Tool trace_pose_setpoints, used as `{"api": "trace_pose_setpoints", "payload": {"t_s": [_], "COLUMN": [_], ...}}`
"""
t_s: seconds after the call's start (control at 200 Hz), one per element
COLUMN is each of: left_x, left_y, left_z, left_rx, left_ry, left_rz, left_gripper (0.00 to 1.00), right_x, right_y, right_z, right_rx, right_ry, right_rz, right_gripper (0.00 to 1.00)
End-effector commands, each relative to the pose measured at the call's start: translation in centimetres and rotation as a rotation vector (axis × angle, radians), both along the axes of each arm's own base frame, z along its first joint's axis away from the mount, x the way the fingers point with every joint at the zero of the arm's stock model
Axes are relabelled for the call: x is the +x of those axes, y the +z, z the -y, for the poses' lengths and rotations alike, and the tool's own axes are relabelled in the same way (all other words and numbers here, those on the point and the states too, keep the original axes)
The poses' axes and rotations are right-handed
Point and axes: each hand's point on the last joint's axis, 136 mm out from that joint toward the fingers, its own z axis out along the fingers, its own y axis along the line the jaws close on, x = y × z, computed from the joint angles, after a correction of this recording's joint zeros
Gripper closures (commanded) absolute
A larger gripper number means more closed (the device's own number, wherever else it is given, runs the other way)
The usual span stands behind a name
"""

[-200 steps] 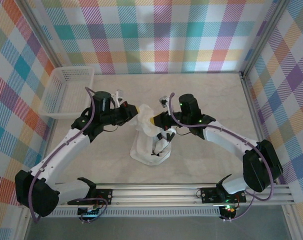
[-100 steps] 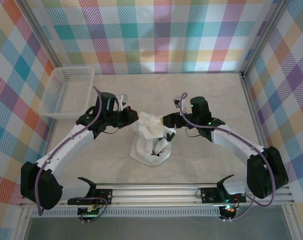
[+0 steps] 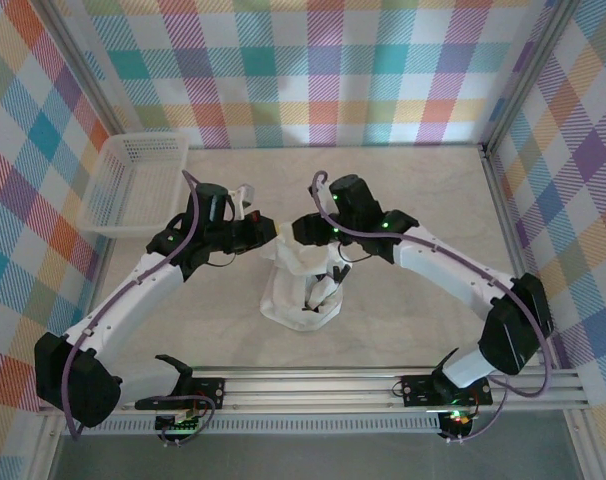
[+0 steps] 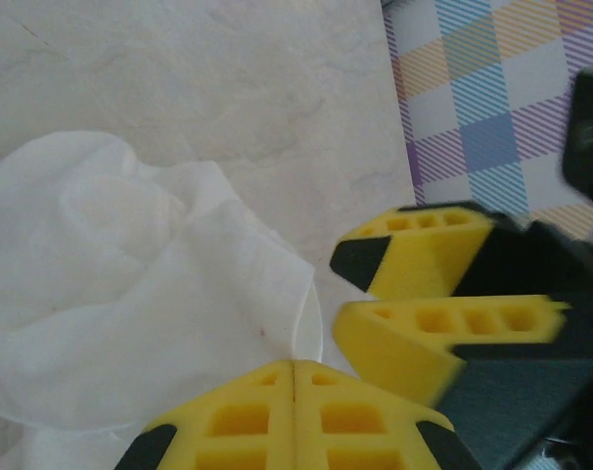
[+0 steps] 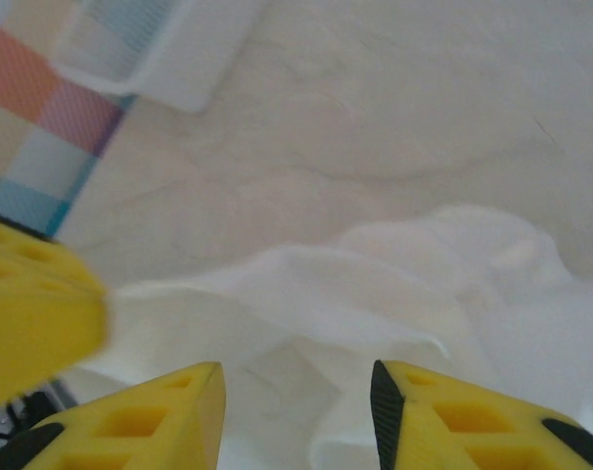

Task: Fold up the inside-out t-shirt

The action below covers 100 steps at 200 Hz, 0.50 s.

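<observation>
Inside-out t-shirt (image 3: 301, 290), white soft cloth: from the top external view we see it bunched at mid-surface, its lower part heaped on the pale marbled surface (image 3: 413, 190) and its upper part drawn up into a peak between the two arms. The left gripper (image 3: 270, 237) meets that peak from the left and the right gripper (image 3: 301, 232) from the right, the two just beside each other. A white plastic mesh basket (image 3: 148, 140) sits at the far left corner, well apart from the cloth.

Left wrist view: the left gripper (image 4: 295, 364) has its yellow jaws pressed flat together, and the thin edge of the inside-out t-shirt (image 4: 111, 294) runs into their tips, so we read this as a pinch on the cloth. The right gripper (image 4: 338, 294) enters from the right, just beside, with a clear gap between its jaws.

Right wrist view: the right gripper (image 5: 296, 377) has its jaws spread apart, with folds of the inside-out t-shirt (image 5: 375, 284) below and between them. We cannot tell whether the pads touch the cloth. A yellow finger (image 5: 32, 304) of the left gripper shows at the left edge.
</observation>
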Motion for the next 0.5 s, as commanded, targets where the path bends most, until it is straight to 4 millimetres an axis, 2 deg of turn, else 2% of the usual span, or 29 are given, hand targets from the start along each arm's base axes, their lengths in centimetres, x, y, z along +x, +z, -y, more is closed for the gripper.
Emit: {"api": "trace_pose_setpoints", "payload": {"t_s": [0.0,0.245,0.38,0.46,0.495], "left_x": [0.3,0.3,0.3,0.3,0.3], "left_y": [2.2,2.2,2.4,2.6,2.6], "left_z": [0.3,0.4,0.1,-0.3,-0.7], "left_rx": [-0.015,-0.007,-0.007,0.005,0.022], "left_ry": [-0.006,-0.012,-0.003,0.015,0.030], "left_rz": [0.077,0.077,0.087,0.091,0.092], "left_gripper": [1.00,1.00,1.00,1.00,1.00], "right_x": [-1.7,-2.2,-1.0,0.2,0.6], "right_y": [-3.7,-3.5,-4.9,-5.3,-5.1], "right_z": [1.9,-1.3,-0.6,0.4,0.9], "right_rx": [-0.116,-0.094,-0.173,-0.238,-0.257], "right_ry": [-0.154,-0.114,-0.180,-0.223,-0.233], "right_rz": [-0.203,-0.283,-0.267,-0.215,-0.190], "right_gripper": [0.54,0.56,0.53,0.61,0.72]}}
